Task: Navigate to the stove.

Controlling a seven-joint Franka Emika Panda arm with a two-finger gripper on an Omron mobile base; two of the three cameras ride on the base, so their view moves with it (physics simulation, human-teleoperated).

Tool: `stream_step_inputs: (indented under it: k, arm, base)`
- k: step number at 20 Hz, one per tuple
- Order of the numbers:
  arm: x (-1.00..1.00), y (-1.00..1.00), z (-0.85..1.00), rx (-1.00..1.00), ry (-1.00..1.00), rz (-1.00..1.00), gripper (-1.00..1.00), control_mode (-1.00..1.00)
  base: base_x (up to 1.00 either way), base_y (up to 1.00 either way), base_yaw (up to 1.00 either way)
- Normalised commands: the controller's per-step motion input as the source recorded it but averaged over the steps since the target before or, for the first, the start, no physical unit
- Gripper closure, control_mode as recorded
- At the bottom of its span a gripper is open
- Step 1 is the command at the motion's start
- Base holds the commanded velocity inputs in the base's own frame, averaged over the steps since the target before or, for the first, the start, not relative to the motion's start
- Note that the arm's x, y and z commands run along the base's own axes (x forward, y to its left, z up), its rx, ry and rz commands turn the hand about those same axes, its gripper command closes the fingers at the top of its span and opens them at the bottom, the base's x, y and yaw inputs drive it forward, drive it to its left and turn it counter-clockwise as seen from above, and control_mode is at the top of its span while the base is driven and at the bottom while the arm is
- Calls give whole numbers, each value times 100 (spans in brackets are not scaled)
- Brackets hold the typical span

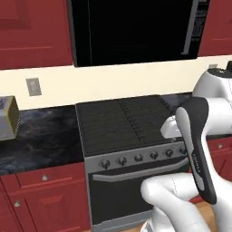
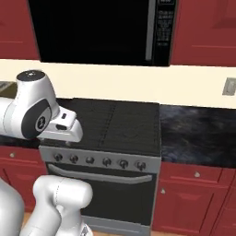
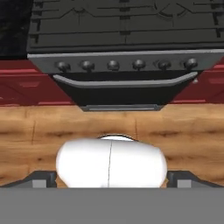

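The stove (image 1: 122,129) stands straight ahead between red cabinets, close in front of the base. Its black grated cooktop (image 2: 113,122) sits above a silver front with a row of dark knobs (image 2: 97,161), and below them are the black oven door and its bar handle (image 3: 124,82). The hand view looks down at the stove front (image 3: 122,65) across a strip of wooden floor. The white hand of my gripper (image 2: 64,128) hangs in front of the stove's knob row, pointing down. Its fingers are well apart, so it is open.
A large black panel (image 1: 136,27) hangs on the wall above the stove. Dark stone counters (image 2: 198,133) run on both sides over red cabinets (image 1: 45,199). A toaster-like box (image 1: 7,118) sits on the left counter. Wooden floor (image 3: 43,127) lies between the base and the stove.
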Motion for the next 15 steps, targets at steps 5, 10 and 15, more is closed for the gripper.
stream_step_inputs:
  k: [5,10,15]
  arm:
    - [0,0,0,0,0,0,-100,100]
    - [0,0,0,0,0,0,-100,100]
    - [0,0,0,0,0,0,-100,100]
  base:
    - [65,-47,23]
    - [62,-54,10]
    - [56,-24,0]
